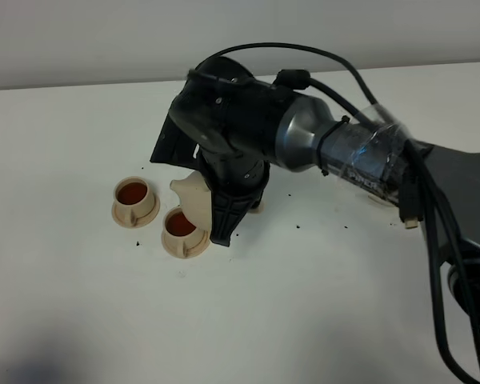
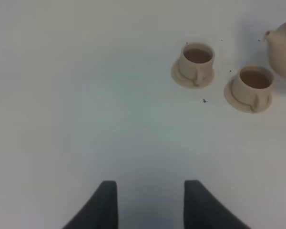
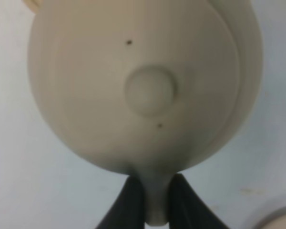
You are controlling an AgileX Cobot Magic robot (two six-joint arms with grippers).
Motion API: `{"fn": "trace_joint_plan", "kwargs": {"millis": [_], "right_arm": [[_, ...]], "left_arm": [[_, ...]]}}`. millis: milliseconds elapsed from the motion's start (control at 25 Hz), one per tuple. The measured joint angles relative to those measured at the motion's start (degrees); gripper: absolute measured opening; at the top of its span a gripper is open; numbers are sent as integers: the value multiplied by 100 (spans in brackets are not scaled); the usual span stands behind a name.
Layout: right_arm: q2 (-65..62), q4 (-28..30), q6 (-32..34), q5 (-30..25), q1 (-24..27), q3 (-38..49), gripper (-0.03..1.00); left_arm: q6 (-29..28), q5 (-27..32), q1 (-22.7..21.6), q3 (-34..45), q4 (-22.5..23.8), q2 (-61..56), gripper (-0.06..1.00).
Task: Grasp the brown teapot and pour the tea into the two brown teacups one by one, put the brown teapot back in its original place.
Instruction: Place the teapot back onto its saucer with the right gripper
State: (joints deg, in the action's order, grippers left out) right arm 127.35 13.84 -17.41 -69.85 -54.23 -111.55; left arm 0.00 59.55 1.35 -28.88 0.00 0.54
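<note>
The right gripper (image 3: 155,200) was pinched on the loop handle of the squat, rounded pale tan clay teapot (image 3: 143,86), whose knobbed lid faced the wrist camera. In the high view the teapot (image 1: 194,196) hung tilted, its spout just above the nearer small tan cylindrical teacup (image 1: 181,226). The second matching teacup (image 1: 134,196) stood at that cup's ten o'clock on the white table (image 1: 304,304); both stood on small saucers and held reddish-brown liquid. The left gripper (image 2: 150,205) hovered with its fingers spread, holding nothing, well apart from the cups.
</note>
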Motion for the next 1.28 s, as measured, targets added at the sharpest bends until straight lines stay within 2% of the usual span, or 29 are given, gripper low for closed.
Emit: {"fn": "trace_joint_plan", "kwargs": {"millis": [280,640,880,1080,1280], "right_arm": [[-65,-214,75,-18,190,282,13],[-243,-124,82,-26,379,420,13],[-832,-340,82,-13,1178,781,13],[-1332,-400,94,43,1894,1719,13],[-1873,-406,105,943,2430,2927,13]], "left_arm": [[0,0,0,0,0,0,38],[0,0,0,0,0,0,38],[0,0,0,0,0,0,38],[0,0,0,0,0,0,38],[0,0,0,0,0,0,38]]}}
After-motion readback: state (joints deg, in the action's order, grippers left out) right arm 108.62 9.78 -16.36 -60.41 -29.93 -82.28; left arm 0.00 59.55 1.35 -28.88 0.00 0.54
